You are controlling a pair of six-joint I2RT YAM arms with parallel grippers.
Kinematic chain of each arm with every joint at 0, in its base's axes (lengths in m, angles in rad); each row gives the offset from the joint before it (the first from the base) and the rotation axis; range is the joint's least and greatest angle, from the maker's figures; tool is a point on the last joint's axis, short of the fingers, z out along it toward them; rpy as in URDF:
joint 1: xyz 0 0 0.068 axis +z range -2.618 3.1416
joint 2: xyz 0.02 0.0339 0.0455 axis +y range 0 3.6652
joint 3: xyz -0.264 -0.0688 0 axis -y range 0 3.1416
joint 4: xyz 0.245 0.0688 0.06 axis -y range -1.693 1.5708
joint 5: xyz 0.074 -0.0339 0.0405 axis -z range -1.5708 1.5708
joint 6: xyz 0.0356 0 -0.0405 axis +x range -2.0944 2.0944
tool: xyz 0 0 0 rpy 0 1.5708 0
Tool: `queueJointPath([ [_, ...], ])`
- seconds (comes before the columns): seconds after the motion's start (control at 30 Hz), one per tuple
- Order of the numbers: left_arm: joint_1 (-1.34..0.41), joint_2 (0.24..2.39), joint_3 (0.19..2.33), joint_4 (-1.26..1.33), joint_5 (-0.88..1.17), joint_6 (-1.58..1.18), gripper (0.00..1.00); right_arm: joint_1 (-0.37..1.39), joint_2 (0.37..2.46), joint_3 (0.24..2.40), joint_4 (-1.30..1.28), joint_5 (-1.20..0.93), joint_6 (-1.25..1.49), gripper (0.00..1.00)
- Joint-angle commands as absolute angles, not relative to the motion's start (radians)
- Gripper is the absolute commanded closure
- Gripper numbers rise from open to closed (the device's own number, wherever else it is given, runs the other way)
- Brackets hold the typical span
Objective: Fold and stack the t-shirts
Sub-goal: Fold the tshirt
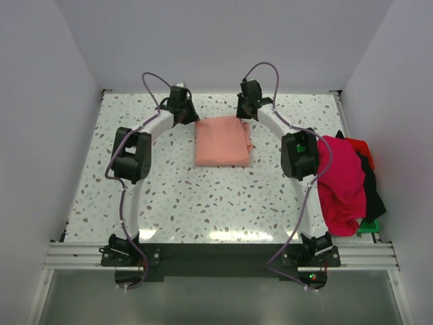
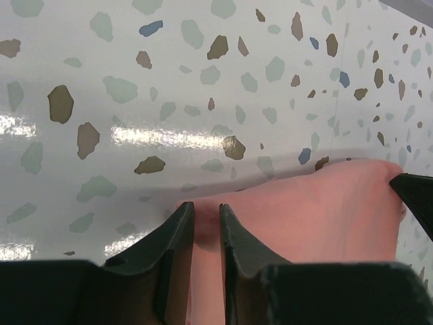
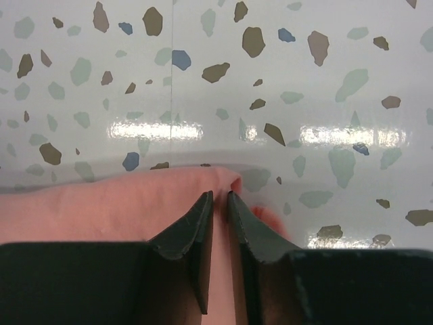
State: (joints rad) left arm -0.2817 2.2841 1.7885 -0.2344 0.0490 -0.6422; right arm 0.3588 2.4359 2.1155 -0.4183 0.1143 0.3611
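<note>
Our left gripper [image 2: 206,206] has its fingers nearly together, pinching the far left corner of the folded salmon-pink t-shirt [image 1: 222,141]. That shirt lies flat toward the back of the speckled table [image 1: 203,203], with open room on its near side. Our right gripper [image 3: 220,195] pinches the far right corner likewise. At the right edge, a magenta t-shirt [image 1: 342,179], a red t-shirt [image 1: 360,145] and a black t-shirt [image 1: 372,189] are heaped over a green tray [image 1: 369,227], crowding our right arm.

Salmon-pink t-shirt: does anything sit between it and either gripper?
Nothing visible. The left gripper and right gripper are closed on the far corners of the salmon-pink t-shirt.
</note>
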Motion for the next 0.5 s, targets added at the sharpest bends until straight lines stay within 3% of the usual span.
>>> queueJointPath([
  [0.0, -0.275, 2.293, 1.825, -0.215, 0.032, -0.618, 0.75, 0.351, 2.41, 2.131, -0.384, 0.118, 0.371, 0.83],
  [0.17, -0.275, 2.299, 1.835, -0.209, 0.04, -0.62, 0.82, 0.336, 2.379, 2.108, -0.388, 0.114, 0.38, 1.0],
  [0.47, -0.27, 2.281, 1.844, -0.198, 0.038, -0.627, 0.86, 0.307, 2.203, 1.915, -0.298, 0.153, 0.423, 1.0],
])
